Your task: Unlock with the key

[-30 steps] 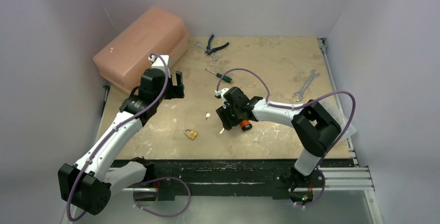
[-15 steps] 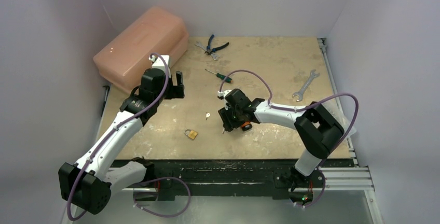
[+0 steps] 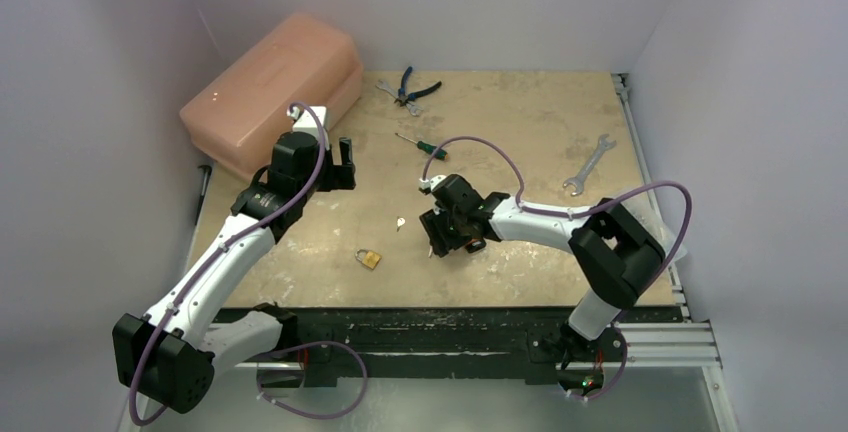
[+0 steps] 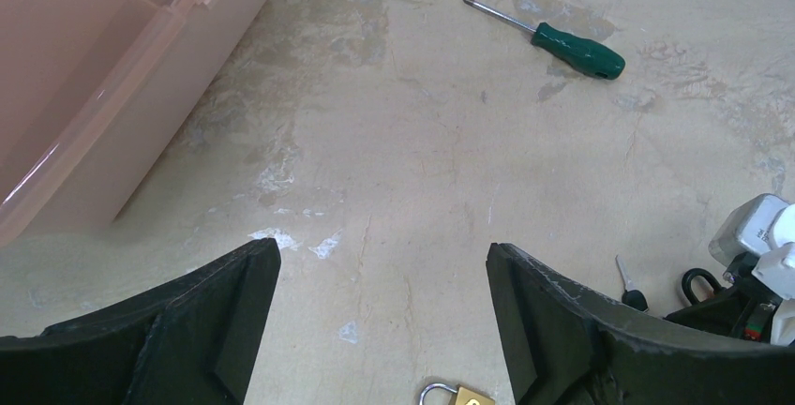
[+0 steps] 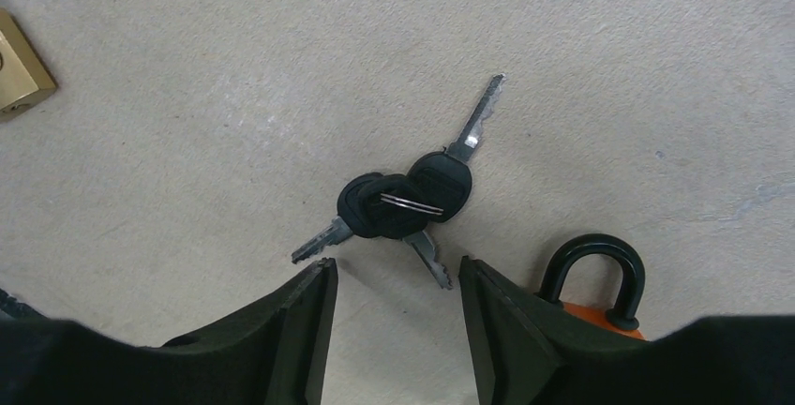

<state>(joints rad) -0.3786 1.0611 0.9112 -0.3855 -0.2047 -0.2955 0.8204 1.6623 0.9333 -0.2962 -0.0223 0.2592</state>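
A bunch of black-headed keys [image 5: 403,203] lies flat on the table, just ahead of my right gripper [image 5: 396,269]. That gripper is open and empty, one fingertip beside each outer key blade. An orange padlock with a black shackle [image 5: 591,274] lies against the right finger. A brass padlock [image 3: 368,259] lies to the left, with a small silver key [image 3: 400,222] beyond it. My left gripper [image 4: 380,250] hangs wide open and empty above the table, and the brass padlock [image 4: 455,396] shows at the bottom edge of its view.
A pink plastic box [image 3: 275,82] stands at the back left, close to the left arm. A green screwdriver [image 3: 422,144], pliers [image 3: 412,87] and a wrench [image 3: 588,164] lie further back and to the right. Walls close in the table on three sides.
My right gripper has shifted slightly over the key bunch, hiding it in the top view; its jaws are about as wide open as before. The left arm has not moved.
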